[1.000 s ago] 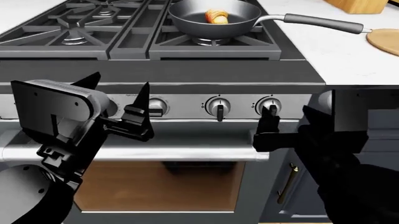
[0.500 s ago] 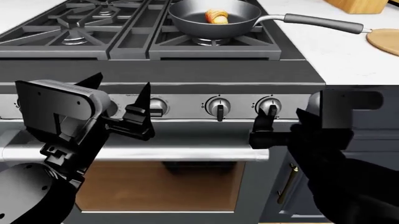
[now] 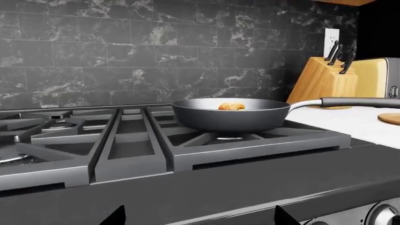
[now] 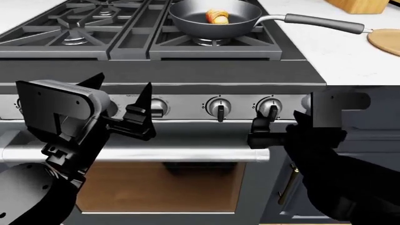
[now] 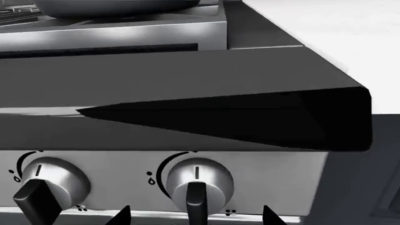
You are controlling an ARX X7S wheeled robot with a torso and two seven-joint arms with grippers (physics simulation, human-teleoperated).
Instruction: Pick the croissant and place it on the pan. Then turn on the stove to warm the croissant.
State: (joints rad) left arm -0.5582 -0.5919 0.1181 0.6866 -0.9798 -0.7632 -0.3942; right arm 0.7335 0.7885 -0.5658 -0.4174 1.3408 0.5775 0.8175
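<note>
Left gripper (image 4: 122, 105): hovering with fingers spread wide, holding nothing, in front of the knob row.
Right gripper (image 4: 261, 127): reaching at the rightmost knob (image 4: 270, 108); whether it is gripping cannot be told.
Stove (image 4: 187, 70): showing black grates and a steel front.
Pan (image 4: 216, 18): sitting on the right burner.
Croissant (image 4: 218, 16): lying inside the pan.
Counter (image 4: 350, 51): running white to the right, carrying a knife block (image 3: 322, 82).
Wall (image 3: 156, 51): rising behind in dark marbled tile.

My left wrist view cuts off the left gripper's fingers (image 3: 115, 216), only tips showing. The pan (image 5: 112, 5) is cropped in my right wrist view. The wooden board (image 4: 386, 41) runs off-frame.
</note>
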